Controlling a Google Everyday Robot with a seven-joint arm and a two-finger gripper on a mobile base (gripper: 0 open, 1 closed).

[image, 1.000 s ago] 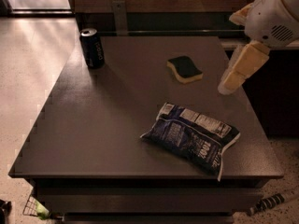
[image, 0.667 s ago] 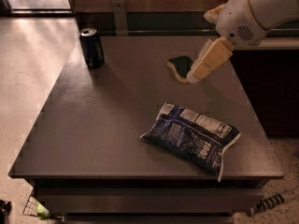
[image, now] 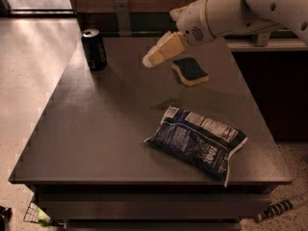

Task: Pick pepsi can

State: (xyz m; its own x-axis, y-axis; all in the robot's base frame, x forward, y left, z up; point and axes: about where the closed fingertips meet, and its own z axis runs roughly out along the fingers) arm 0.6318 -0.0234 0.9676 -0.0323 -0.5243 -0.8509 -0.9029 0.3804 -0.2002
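The pepsi can stands upright at the far left corner of the dark table; it is navy blue with a silver top rim and pale lettering. My gripper hangs above the table's far middle, at the end of the white arm that reaches in from the upper right. Its cream fingers point left toward the can and hold nothing. The gripper is well to the right of the can, with a clear gap between them.
A green sponge with a tan base lies just right of the gripper. A large dark-blue crinkled snack bag lies front right. A wooden wall and ledge run behind the table. The floor is at left.
The arm has swung left across the table, from beyond the right edge to past the sponge, closer to the can. The can, sponge and bag have not moved.
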